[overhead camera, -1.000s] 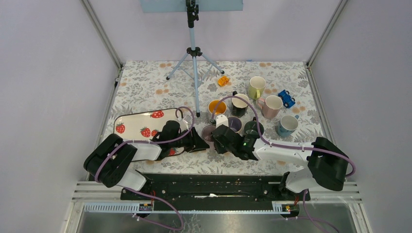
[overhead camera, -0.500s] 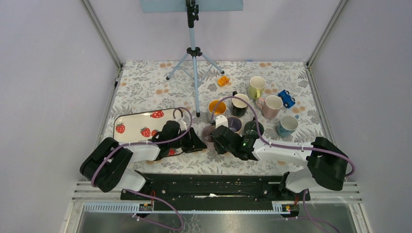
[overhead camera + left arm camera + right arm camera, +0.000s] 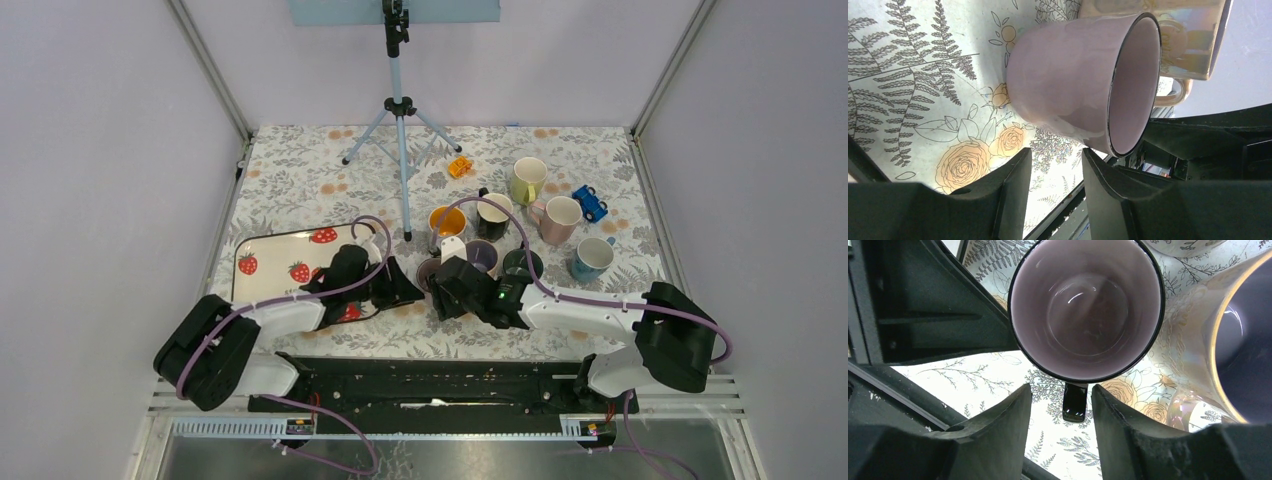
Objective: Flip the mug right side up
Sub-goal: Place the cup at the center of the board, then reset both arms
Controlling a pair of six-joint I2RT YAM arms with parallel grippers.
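Observation:
A mauve mug [image 3: 431,269] with a black rim stands upright, mouth up, on the floral cloth between my two grippers. The right wrist view looks down into its empty bowl [image 3: 1083,305]; its black handle [image 3: 1074,403] points at my right gripper [image 3: 1061,390], which is open, the handle tip lying between the fingers without touching them. In the left wrist view the mug's side [image 3: 1063,80] is just beyond my left gripper [image 3: 1057,160], which is open and empty. In the top view the left gripper [image 3: 408,289] is left of the mug and the right gripper [image 3: 446,291] is on its near right.
An iridescent purple mug [image 3: 483,255] stands right behind the mauve one, with a dark green mug [image 3: 520,262], orange mug [image 3: 447,220] and several more beyond. A strawberry tray [image 3: 275,250] lies under the left arm. A tripod [image 3: 400,120] stands at the back.
The left gripper has shifted slightly left, away from the mug, and the right gripper slightly left and toward the near edge. The mug has stayed upright in place.

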